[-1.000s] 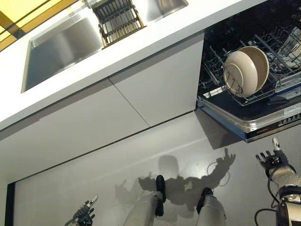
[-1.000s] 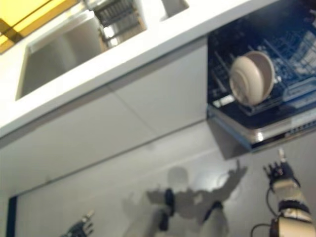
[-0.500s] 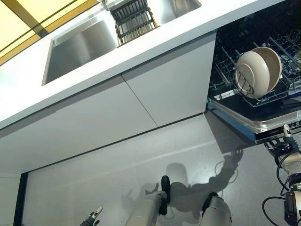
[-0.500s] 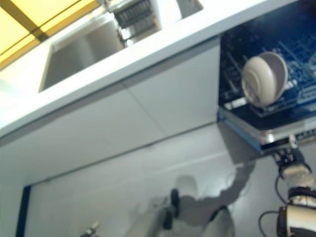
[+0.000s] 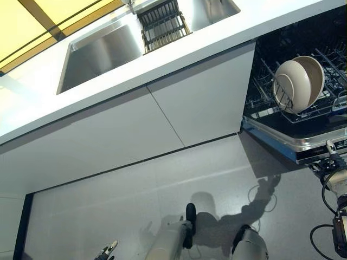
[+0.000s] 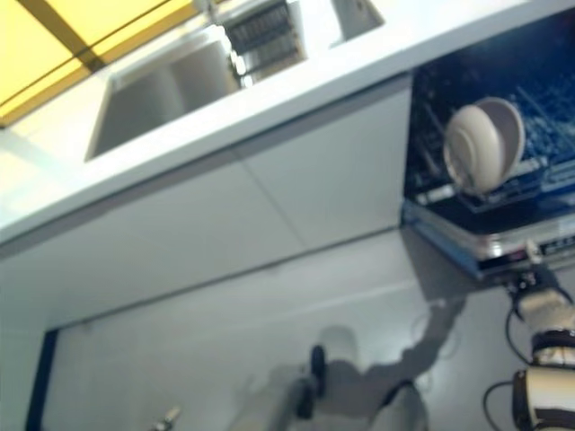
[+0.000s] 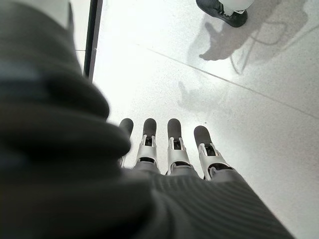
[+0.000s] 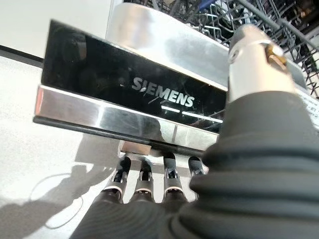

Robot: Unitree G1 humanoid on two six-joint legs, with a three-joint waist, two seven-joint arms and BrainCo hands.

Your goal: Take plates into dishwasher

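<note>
Two beige plates (image 5: 298,84) stand on edge, one against the other, in the lower rack (image 5: 265,92) of the open dishwasher at the right. The dishwasher's door (image 5: 303,143) hangs down and open, with its black and steel front edge close in the right wrist view (image 8: 124,89). My right hand (image 5: 333,168) is right under that front edge. In the right wrist view it (image 8: 149,184) has straight fingers reaching under the edge and the thumb raised above it. My left hand (image 5: 108,250) hangs low at the bottom left. Its straight fingers (image 7: 169,144) are over bare floor and hold nothing.
A white counter (image 5: 135,81) runs across the top with a steel sink (image 5: 100,54) and a dark slatted drain rack (image 5: 162,24) set in it. Grey cabinet fronts (image 5: 135,124) stand below it. Grey floor (image 5: 135,200) lies between me and the cabinets.
The camera has shifted, sliding the scene to the right. My right hand has risen from open floor to the door's front edge. My left hand has sunk lower in view.
</note>
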